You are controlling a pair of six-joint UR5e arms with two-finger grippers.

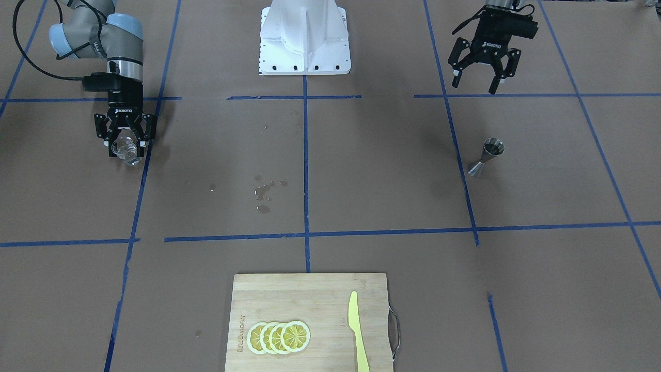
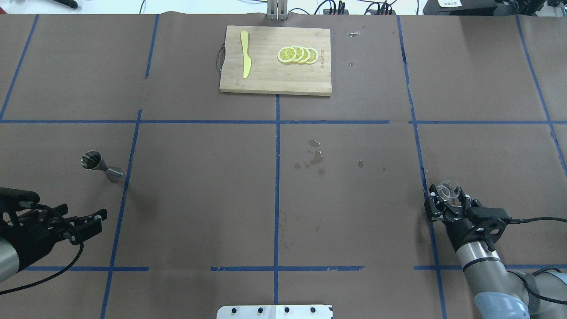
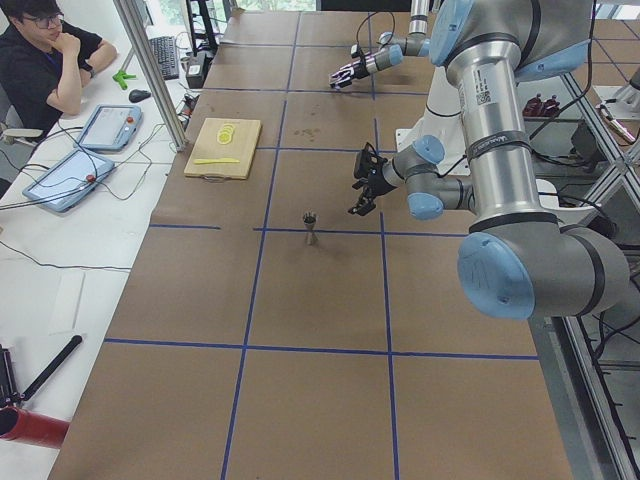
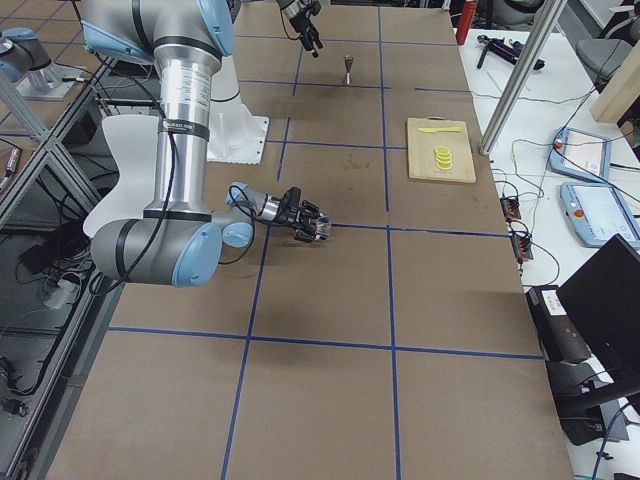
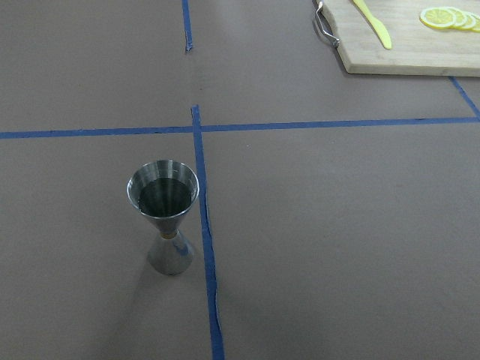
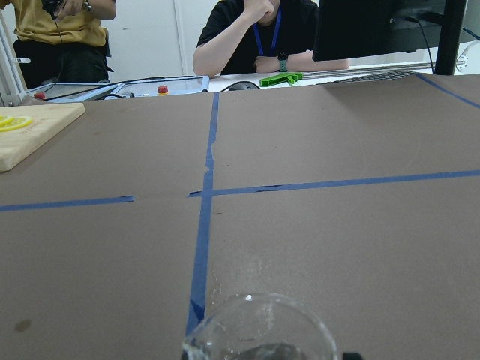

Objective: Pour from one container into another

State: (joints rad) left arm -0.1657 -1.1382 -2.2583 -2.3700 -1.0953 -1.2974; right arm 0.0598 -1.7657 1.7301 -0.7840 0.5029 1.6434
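Clear and small, the glass (image 1: 127,150) is between the two fingers of the right gripper (image 1: 125,145), which are opening to let it go. The gripper is low over the brown paper (image 1: 387,170) on the right side of the table, near the robot and right beside a blue tape line (image 1: 135,206). I cannot tell whether the base of the glass touches the paper. From overhead its round rim faces upward.

On the left side, the left gripper (image 1: 476,83) hangs above the table with its fingers spread wide and nothing between them. A little farther from the robot stands the steel jigger (image 1: 486,157), upright on its smaller cone and apart from the gripper. It stands just left of a tape line. In the left wrist view its upper cup appears to hold some dark liquid.

Between the two arms, near the middle of the table, a cluster of wet spots (image 1: 264,194) darkens the paper.

At the far edge, centred, lies a wooden cutting board (image 1: 310,294) with a metal handle on its left end. Four overlapping lemon slices (image 1: 279,337) rest on its right half, and a yellow knife (image 1: 357,330) lies on its left half, well apart from them.
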